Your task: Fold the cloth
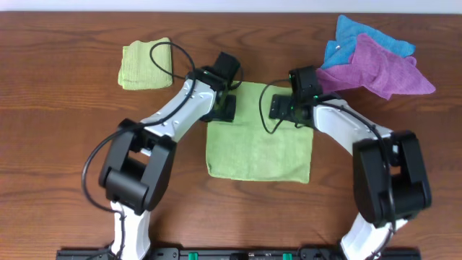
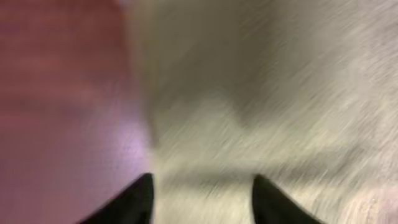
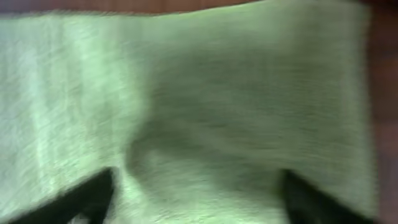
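Observation:
The light yellow-green cloth [image 1: 260, 148] lies flat in the middle of the table, roughly square. My left gripper [image 1: 222, 108] is over its far left corner, fingers open, with cloth between the tips in the left wrist view [image 2: 202, 199]. My right gripper [image 1: 283, 107] is over its far right corner, fingers open wide above the cloth in the right wrist view [image 3: 196, 193]. Both wrist views are blurred. The cloth fills the right wrist view [image 3: 186, 93] and the right part of the left wrist view [image 2: 280, 93]. No tag shows.
A small folded green cloth [image 1: 146, 63] lies at the far left. A purple cloth [image 1: 379, 68] and a blue cloth [image 1: 361, 36] lie piled at the far right. Bare wood table [image 1: 58, 144] surrounds them.

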### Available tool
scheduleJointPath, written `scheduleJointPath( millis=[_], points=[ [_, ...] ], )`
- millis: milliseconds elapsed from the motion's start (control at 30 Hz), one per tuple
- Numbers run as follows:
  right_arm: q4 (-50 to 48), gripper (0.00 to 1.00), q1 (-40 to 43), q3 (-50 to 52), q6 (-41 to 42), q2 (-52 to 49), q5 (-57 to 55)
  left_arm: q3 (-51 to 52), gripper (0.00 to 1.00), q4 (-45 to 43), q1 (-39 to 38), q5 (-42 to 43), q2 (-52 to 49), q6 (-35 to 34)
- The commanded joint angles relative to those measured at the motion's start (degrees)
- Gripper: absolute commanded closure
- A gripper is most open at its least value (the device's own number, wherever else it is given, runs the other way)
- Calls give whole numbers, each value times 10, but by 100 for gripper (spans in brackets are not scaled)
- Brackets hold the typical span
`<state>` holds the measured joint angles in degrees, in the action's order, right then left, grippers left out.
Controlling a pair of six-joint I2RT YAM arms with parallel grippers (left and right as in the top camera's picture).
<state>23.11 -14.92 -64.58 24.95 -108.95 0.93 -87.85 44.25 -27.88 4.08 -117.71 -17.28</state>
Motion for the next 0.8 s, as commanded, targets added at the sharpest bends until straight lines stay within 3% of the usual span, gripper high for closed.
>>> scheduleJointPath(
  millis=[0,33,67,100,333,433,467,533,767],
  points=[
    [30,1,-10,12,-13,54,23,-22,38,49,-2,0,74,5],
    [42,1,-16,12,-18,76,23,-22,31,70,-2,0,94,6],
    [53,1,-20,12,-19,96,23,-22,14,85,-2,1,110,5],
    [67,1,-25,12,-18,117,23,-22,5,103,-3,5,128,5],
    [252,1,-44,27,29,225,28,-18,0,249,-25,-7,186,7],
    [242,1,-47,91,48,265,47,17,0,254,-39,-19,186,23],
    [228,1,-46,124,56,283,63,37,7,250,-44,-19,186,25],
    [201,1,-46,184,76,323,89,76,10,243,-49,-19,186,25],
    [178,1,-46,331,118,531,123,175,12,206,-49,-6,211,26]
  ],
)
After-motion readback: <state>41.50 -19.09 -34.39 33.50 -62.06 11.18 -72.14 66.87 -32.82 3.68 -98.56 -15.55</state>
